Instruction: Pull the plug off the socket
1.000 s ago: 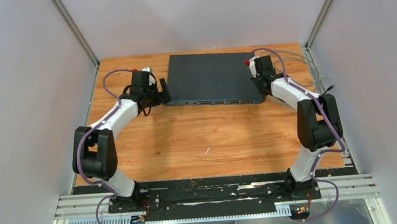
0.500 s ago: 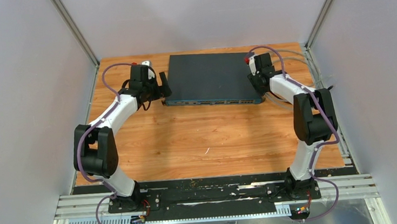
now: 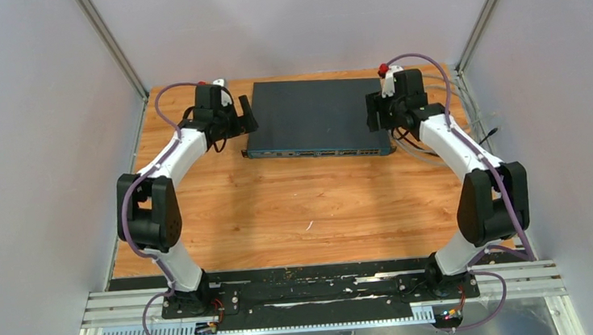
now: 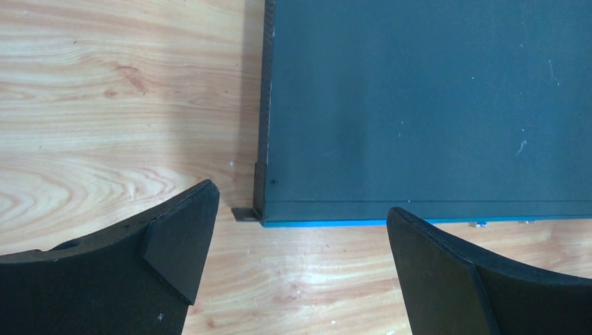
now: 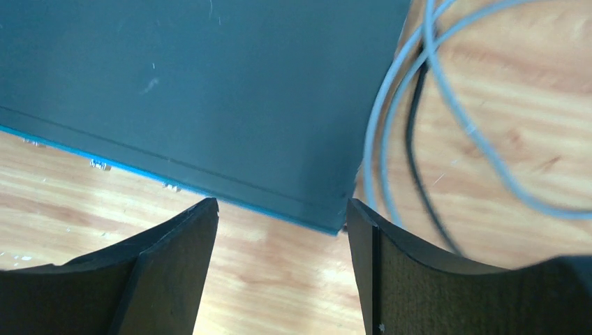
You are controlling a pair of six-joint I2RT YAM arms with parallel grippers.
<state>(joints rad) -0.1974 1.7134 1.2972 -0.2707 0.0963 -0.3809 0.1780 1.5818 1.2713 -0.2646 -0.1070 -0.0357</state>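
Note:
The dark switch box lies flat at the back of the wooden table, its row of sockets on the near face. No plug can be made out in any view. Grey cables and a black cable loop on the wood just off the box's right side. My left gripper hovers open at the box's left edge; in the left wrist view the left gripper spans the near left corner of the box. My right gripper is open at the right edge, and the right gripper holds nothing.
Bare wooden tabletop stretches between the box and the arm bases. Grey walls with metal posts close in left, right and back. More loose cables run off the box's right side toward the right wall.
My right gripper went from shut to open and moved from the box's near right corner farther back along its right edge. The left gripper, still open, slid farther back along the left edge.

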